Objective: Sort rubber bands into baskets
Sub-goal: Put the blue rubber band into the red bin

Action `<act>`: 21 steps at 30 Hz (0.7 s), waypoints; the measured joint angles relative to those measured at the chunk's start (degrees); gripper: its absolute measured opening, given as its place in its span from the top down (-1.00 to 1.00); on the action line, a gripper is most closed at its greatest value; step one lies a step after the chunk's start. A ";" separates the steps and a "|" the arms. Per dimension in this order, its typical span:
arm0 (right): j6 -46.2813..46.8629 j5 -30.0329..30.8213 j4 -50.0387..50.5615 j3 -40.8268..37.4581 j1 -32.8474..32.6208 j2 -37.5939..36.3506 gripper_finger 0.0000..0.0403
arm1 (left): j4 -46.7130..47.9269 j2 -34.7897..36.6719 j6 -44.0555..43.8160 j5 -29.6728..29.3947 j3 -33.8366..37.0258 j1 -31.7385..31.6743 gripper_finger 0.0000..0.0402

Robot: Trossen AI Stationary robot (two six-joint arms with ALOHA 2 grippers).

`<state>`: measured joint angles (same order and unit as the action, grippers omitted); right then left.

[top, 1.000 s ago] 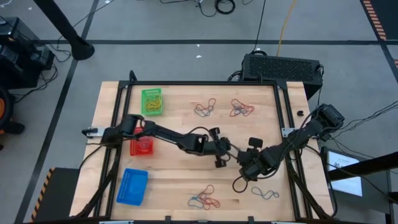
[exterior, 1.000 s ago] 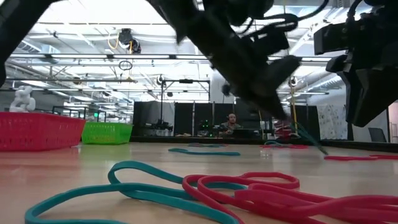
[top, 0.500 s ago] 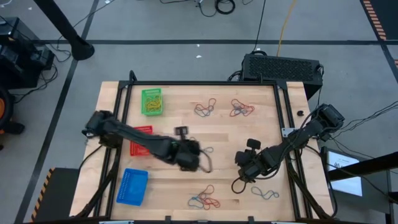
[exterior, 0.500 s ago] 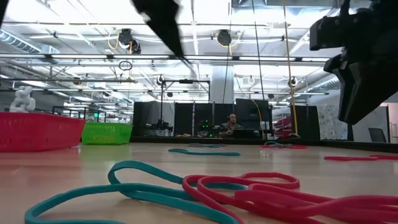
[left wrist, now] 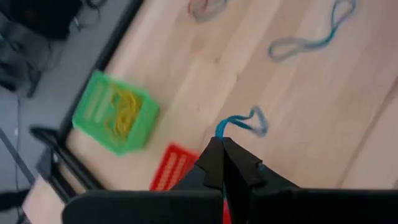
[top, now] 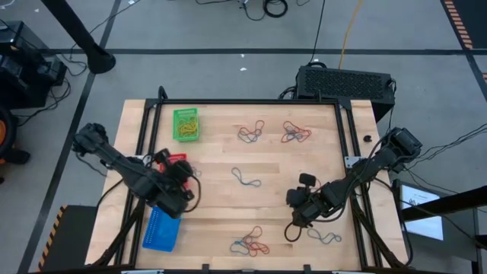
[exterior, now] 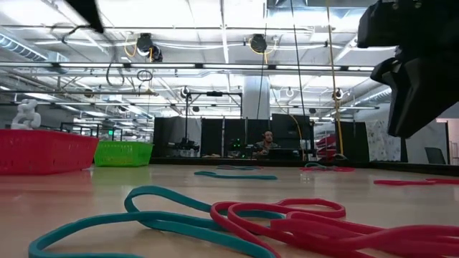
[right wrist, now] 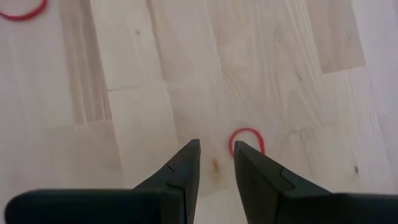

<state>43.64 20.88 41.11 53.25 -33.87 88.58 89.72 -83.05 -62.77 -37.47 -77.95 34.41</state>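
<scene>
The table (top: 304, 156) is pale, matt, jointed wood; the green basket (left wrist: 115, 112) is glossy plastic mesh.

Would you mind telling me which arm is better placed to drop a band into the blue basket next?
The left. Its gripper is shut on a blue rubber band and sits right by the blue basket. The right gripper hangs on the table's right side with a gap between its fingers and nothing in them.
</scene>
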 joint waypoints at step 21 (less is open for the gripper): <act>-1.47 -0.20 -3.24 0.00 0.02 0.02 0.55 | -4.32 4.56 1.33 15.58 27.25 -1.36 1.00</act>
<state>42.17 20.69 37.87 53.25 -33.85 88.60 85.40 -78.50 -61.44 -21.89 -50.71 33.05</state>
